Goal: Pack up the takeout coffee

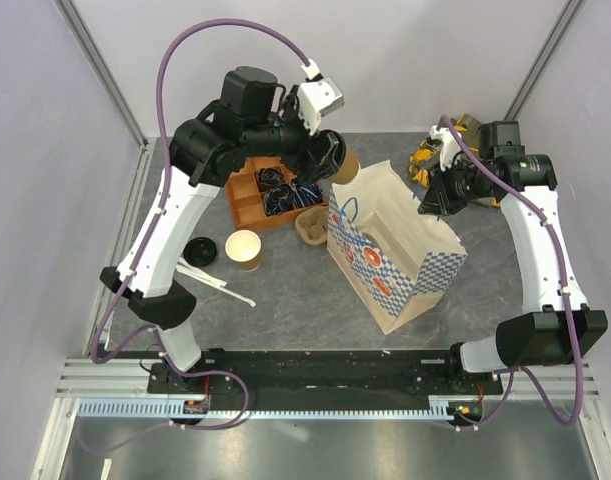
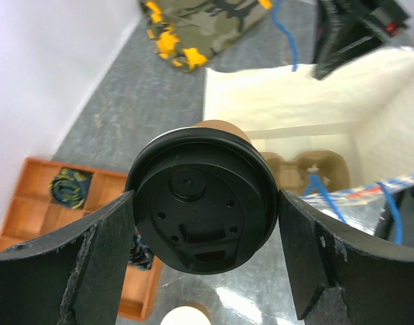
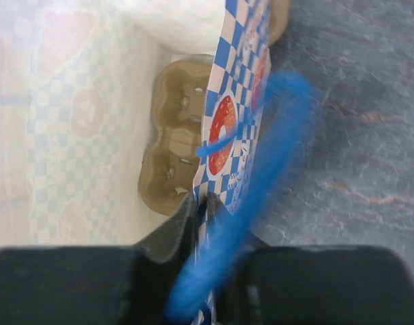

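Note:
The takeout coffee (image 2: 200, 200), a brown paper cup (image 1: 347, 164) with a round black lid, hangs in the air lying on its side. My left gripper (image 2: 205, 227) is shut on it, a finger on either side of the lid. It hovers by the far left top edge of the paper bag (image 1: 395, 245), which is white with blue checks and stands open. My right gripper (image 3: 210, 206) is shut on the bag's wall (image 3: 234, 128) at the rim, beside a blue handle (image 3: 261, 169). A brown cup carrier (image 3: 169, 135) lies on the bag's floor.
An orange wooden tray (image 1: 253, 192) with small items sits left of the bag. A second cardboard carrier (image 1: 310, 225) lies by the bag. A lidless tan cup (image 1: 243, 248), a loose black lid (image 1: 199, 249) and white sticks (image 1: 220, 282) lie front left. A camouflage bundle (image 1: 455, 135) is at the back right.

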